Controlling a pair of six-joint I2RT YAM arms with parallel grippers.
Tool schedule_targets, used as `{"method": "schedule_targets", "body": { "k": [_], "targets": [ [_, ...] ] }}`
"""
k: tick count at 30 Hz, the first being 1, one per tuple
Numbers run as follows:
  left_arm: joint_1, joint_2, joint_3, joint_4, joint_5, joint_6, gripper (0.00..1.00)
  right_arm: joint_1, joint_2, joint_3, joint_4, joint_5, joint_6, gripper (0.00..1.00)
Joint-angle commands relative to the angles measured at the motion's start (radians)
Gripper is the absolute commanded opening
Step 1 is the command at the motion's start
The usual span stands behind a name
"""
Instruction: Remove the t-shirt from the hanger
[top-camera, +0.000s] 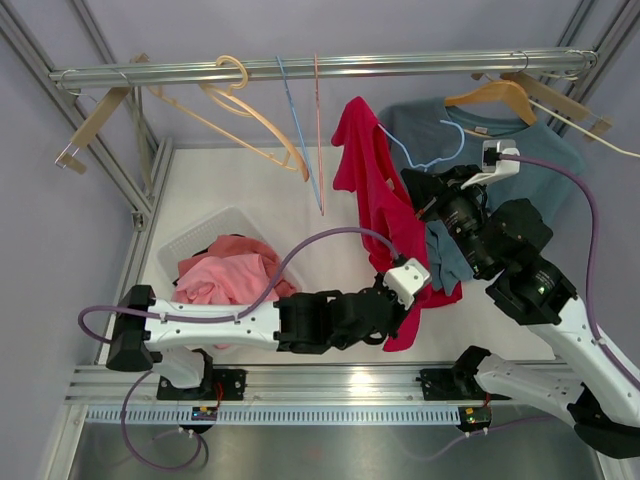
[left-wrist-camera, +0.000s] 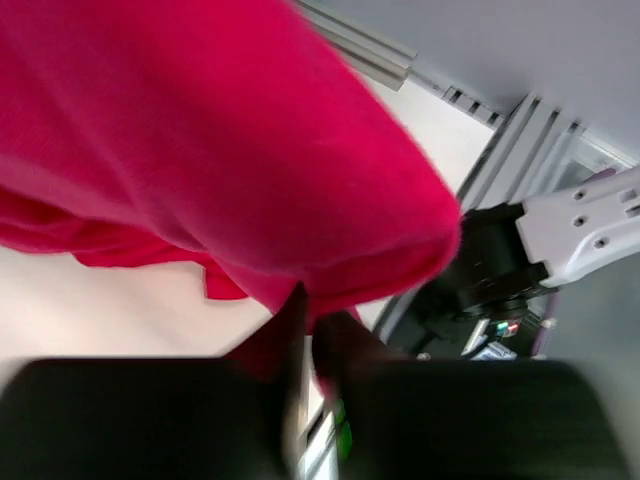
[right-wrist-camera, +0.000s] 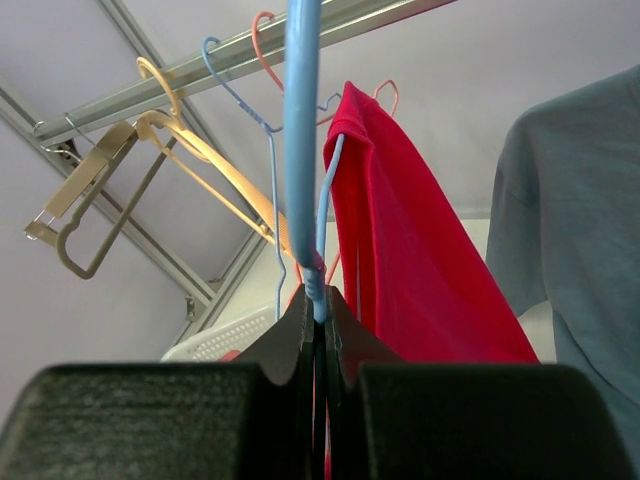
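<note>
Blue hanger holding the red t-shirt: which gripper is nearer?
Right. The right gripper has its fingers shut on the blue hanger wire itself. The left gripper is lower down, pinching the red t-shirt fabric, apart from the hanger.

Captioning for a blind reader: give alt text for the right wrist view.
The right gripper is shut on a blue hanger, a red t-shirt hanging beside it. Grey shirt at right, empty hangers on a rail at left.

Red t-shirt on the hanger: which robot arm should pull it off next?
Left. The left gripper pinches the red t-shirt low down, so it can probably tug the cloth free, while the right gripper is shut on the blue hanger and can steady it.
</note>
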Motion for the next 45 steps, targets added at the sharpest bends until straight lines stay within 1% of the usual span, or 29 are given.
{"method": "schedule_targets", "body": {
  "k": [1,5,6,8,9,10,11,13,17,18,20,21,22,24,25,26,27,28,32,33,34,35,36,37,38,40,41,42,45],
  "targets": [
    [-0.024,-0.016,0.017,0.097,-0.042,0.029,0.0,0.012,0.006,0.041,0.115,-0.032,0.011,0.0],
    [-0.116,-0.064,-0.085,0.119,-0.016,0.049,0.0,0.012,0.063,0.074,0.165,0.017,-0.038,0.0],
    [-0.16,-0.07,-0.131,0.12,-0.017,0.036,0.0,0.012,0.077,0.082,0.177,0.03,-0.06,0.0],
    [-0.197,-0.082,-0.179,0.12,-0.004,-0.003,0.0,0.012,0.109,0.102,0.261,0.051,-0.089,0.0],
    [-0.199,-0.088,-0.228,0.123,0.019,-0.068,0.0,0.012,0.118,0.108,0.286,0.068,-0.116,0.0],
    [-0.199,-0.095,-0.256,0.138,0.048,-0.096,0.0,0.012,0.137,0.12,0.333,0.08,-0.126,0.0],
    [-0.204,-0.108,-0.282,0.184,0.091,-0.113,0.0,0.012,0.143,0.122,0.358,0.09,-0.133,0.0],
    [-0.214,-0.118,-0.319,0.209,0.105,-0.133,0.0,0.011,0.173,0.119,0.459,0.106,-0.161,0.0],
    [-0.262,-0.112,-0.326,0.206,0.115,-0.097,0.0,-0.017,0.259,0.211,0.461,0.099,-0.187,0.0],
    [-0.264,-0.112,-0.339,0.206,0.121,-0.106,0.0,-0.031,0.273,0.231,0.456,0.065,-0.184,0.0],
    [-0.262,-0.107,-0.391,0.244,0.144,-0.135,0.0,-0.1,0.293,0.298,0.401,0.007,-0.158,0.0],
    [-0.261,-0.092,-0.405,0.26,0.164,-0.142,0.0,-0.126,0.293,0.32,0.386,-0.063,-0.128,0.0],
    [-0.262,-0.081,-0.406,0.26,0.179,-0.143,0.0,-0.188,0.289,0.332,0.369,-0.102,-0.106,0.0],
    [-0.262,-0.059,-0.383,0.208,0.173,-0.132,0.0,-0.244,0.283,0.372,0.296,-0.201,-0.039,0.0],
    [-0.262,-0.058,-0.379,0.189,0.14,-0.126,0.0,-0.276,0.267,0.389,0.256,-0.238,-0.028,0.0],
    [-0.262,-0.068,-0.377,0.165,0.109,-0.118,0.0,-0.279,0.258,0.409,0.202,-0.266,-0.023,0.0],
    [-0.262,-0.084,-0.38,0.134,0.077,-0.112,0.0,-0.281,0.247,0.438,0.103,-0.309,-0.023,0.0],
    [-0.262,-0.125,-0.383,0.12,0.01,-0.101,0.0,-0.279,0.22,0.446,0.065,-0.332,-0.02,0.0],
    [-0.218,-0.199,-0.389,0.022,-0.068,-0.041,0.0,-0.279,0.152,0.487,-0.099,-0.393,-0.023,0.0],
    [-0.213,-0.213,-0.367,-0.005,-0.103,-0.031,0.0,-0.281,0.119,0.484,-0.157,-0.427,-0.021,0.0],
    [-0.21,-0.229,-0.356,-0.028,-0.19,-0.017,0.0,-0.281,0.096,0.466,-0.179,-0.443,-0.02,0.0],
    [-0.198,-0.277,-0.345,-0.035,-0.221,0.026,0.0,-0.279,0.068,0.438,-0.185,-0.464,-0.008,0.0],
    [-0.187,-0.301,-0.334,-0.029,-0.243,0.049,0.0,-0.281,0.039,0.377,-0.193,-0.495,0.0,0.0],
    [-0.178,-0.325,-0.308,-0.021,-0.284,0.072,0.0,-0.281,-0.03,0.345,-0.193,-0.504,0.008,0.0],
    [-0.161,-0.366,-0.296,0.003,-0.307,0.119,0.0,-0.279,-0.062,0.316,-0.196,-0.509,0.018,0.0],
    [-0.149,-0.403,-0.276,0.048,-0.353,0.162,0.0,-0.281,-0.154,0.259,-0.225,-0.507,0.025,0.0],
    [-0.127,-0.421,-0.276,0.118,-0.355,0.21,0.0,-0.281,-0.176,0.246,-0.236,-0.512,0.026,0.0],
    [-0.116,-0.453,-0.274,0.154,-0.353,0.225,0.0,-0.281,-0.21,0.236,-0.266,-0.516,0.028,0.0],
    [-0.054,-0.48,-0.242,0.246,-0.33,0.272,0.0,-0.281,-0.254,0.235,-0.321,-0.564,0.037,0.0]
  ]
}}
